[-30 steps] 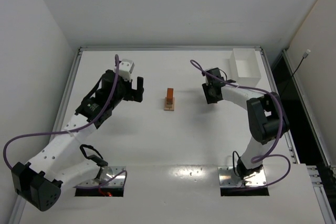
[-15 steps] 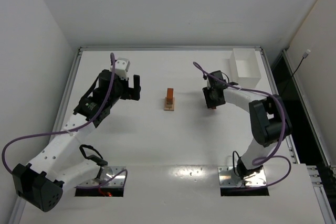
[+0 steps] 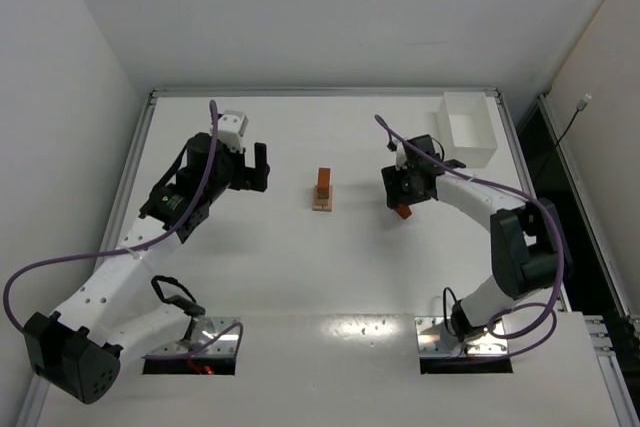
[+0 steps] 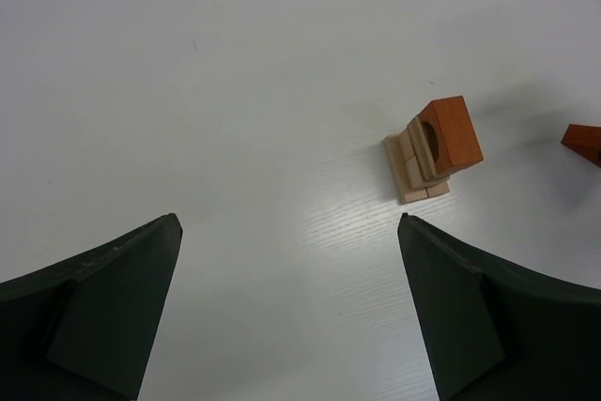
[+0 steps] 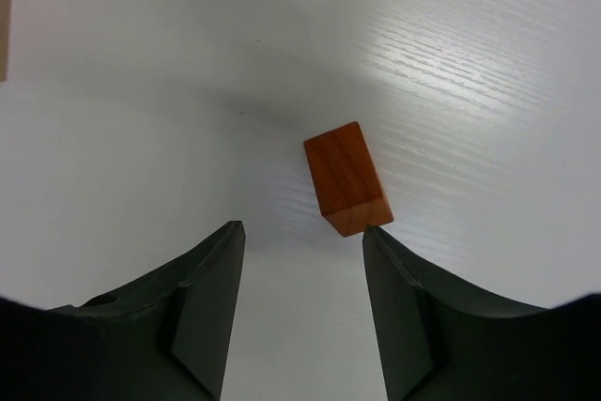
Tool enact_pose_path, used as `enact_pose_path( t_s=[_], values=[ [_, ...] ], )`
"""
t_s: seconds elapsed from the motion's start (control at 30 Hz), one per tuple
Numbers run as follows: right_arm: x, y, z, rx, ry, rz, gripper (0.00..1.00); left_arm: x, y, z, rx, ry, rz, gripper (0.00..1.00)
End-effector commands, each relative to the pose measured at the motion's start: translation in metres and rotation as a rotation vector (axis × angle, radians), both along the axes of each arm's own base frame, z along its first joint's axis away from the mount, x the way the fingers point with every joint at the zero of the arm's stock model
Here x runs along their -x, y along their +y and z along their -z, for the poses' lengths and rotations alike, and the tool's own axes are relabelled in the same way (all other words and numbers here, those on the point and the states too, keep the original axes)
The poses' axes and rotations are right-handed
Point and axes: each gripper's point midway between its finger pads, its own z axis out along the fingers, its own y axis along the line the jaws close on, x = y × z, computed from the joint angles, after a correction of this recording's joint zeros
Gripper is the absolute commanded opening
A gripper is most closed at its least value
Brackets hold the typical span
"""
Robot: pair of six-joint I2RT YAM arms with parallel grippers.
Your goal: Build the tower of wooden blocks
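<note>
**Right arm.** The right gripper [image 5: 300, 232] hangs over the tabletop [image 3: 250, 267] with its jaws about half open and nothing held. A loose reddish-orange block [image 5: 346, 178] sits on the surface just ahead of the gap. It is off centre and skewed to the line of the jaws. Its near corner is hard against the right-hand finger, and I cannot tell whether the two touch.

- Risk: if I close from this pose, one finger meets a corner first. I judge the block would then turn or squirt out sideways, or be caught on an edge and slip during the lift.
- Cause: the misalignment, not the jaw width. I would centre and square up before closing.

**Tower.** The wood block tower [image 3: 323, 190] stands mid-table, well apart from the loose block. It shows pale blocks at the base and an orange block with a round hollow [image 4: 441, 138] on top.

- Risk: the stack is narrow, so a crooked grasp would carry into a crooked placement. A touch from a finger on release could topple it.

**Left arm.** The left gripper [image 4: 288, 221] points at the tower from the other side, well clear of it. Its jaws are fully spread and empty.

- Risk: if both arms close on the stack together, they could foul each other or knock it.

**Far corner.** A white box [image 3: 470, 155] sits behind the right arm. I see no hazard there.
</note>
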Motion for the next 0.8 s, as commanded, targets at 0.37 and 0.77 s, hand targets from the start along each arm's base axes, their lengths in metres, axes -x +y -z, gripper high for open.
enact_pose_path(
  t_s=[0.37, 0.77],
  values=[
    [0.003, -0.002, -0.009, -0.062, 0.069, -0.25, 0.47, -0.005, -0.004, -0.019, 0.045, -0.036, 0.013, 0.99],
    [-0.008, -0.009, 0.0, -0.018, 0.074, -0.281, 0.51, -0.007, -0.009, -0.01, 0.045, -0.014, 0.032, 0.99]
  ],
)
